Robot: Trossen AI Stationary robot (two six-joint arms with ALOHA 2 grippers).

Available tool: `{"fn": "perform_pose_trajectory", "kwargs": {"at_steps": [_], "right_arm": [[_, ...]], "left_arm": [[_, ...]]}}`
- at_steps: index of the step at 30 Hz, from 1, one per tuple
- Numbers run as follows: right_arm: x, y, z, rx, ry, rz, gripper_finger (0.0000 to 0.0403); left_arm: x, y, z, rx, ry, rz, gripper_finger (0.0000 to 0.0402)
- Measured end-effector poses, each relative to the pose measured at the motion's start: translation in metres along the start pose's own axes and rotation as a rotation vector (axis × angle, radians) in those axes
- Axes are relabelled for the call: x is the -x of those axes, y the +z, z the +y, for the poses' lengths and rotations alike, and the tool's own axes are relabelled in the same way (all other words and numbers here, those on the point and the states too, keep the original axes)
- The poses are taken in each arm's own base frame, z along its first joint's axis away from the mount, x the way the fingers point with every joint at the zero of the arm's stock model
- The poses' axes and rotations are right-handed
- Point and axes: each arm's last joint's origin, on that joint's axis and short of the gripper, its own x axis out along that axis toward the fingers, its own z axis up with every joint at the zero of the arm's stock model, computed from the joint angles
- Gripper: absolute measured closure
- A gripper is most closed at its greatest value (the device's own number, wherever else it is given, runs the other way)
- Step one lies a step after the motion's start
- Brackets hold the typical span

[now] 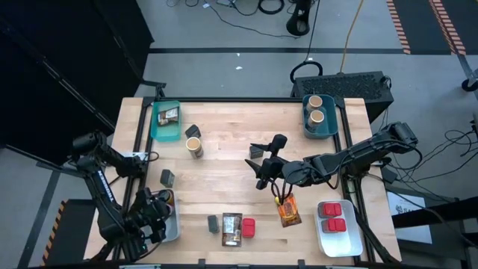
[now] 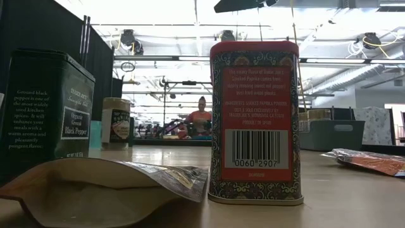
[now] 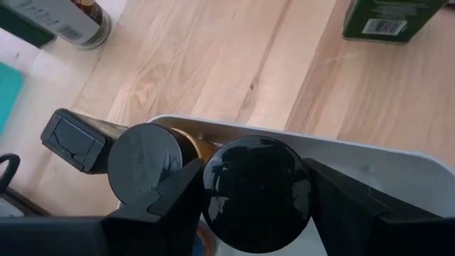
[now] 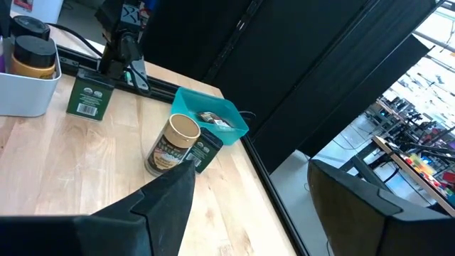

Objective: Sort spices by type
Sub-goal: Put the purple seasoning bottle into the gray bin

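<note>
My left gripper (image 3: 256, 195) is at the near left, over a white bin (image 3: 370, 153). It is part open around a black-lidded jar (image 3: 256, 171), beside a second such jar (image 3: 146, 167). My right gripper (image 4: 252, 171) hovers open and empty over the table's middle (image 1: 263, 173). Loose on the table are a tan cylinder (image 1: 194, 146), dark tins (image 1: 167, 178) (image 1: 213, 223), a red tin (image 1: 248, 228), a brown packet (image 1: 231, 229) and an orange packet (image 1: 289, 212). My left gripper has the jar's round black lid (image 3: 213, 192) between its two fingers, one on each side. The fingers slant down at it from above. The jar stands upright inside the white bin; the lid hides its base.
A teal bin (image 1: 166, 119) at the far left holds a packet. Another teal bin (image 1: 320, 113) at the far right holds two tan cylinders. A white bin (image 1: 336, 228) at the near right holds red tins. Bare wood lies in the middle. A person (image 2: 201, 120) stands far behind.
</note>
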Motion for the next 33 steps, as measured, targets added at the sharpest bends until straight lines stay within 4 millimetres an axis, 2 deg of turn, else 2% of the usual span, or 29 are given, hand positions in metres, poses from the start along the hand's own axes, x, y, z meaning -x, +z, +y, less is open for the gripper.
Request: {"fn": "perform_pose_trajectory", "kwargs": {"at_steps": [15, 18, 26, 33], "right_arm": [[0.000, 0.000, 0.000, 0.000, 0.000, 0.000, 0.0147], [0.000, 0.000, 0.000, 0.000, 0.000, 0.000, 0.0147], [0.000, 0.000, 0.000, 0.000, 0.000, 0.000, 0.0147], [0.000, 0.000, 0.000, -0.004, 0.000, 0.000, 0.0147]], "left_arm": [[0.000, 0.000, 0.000, -0.039, 0.000, 0.001, 0.0172], [0.000, 0.000, 0.000, -0.039, 0.000, 0.004, 0.0153], [0.000, 0.000, 0.002, -0.049, 0.015, 0.007, 0.0071], [0.010, 0.009, -0.001, -0.011, -0.014, 0.168, 0.0059]]}}
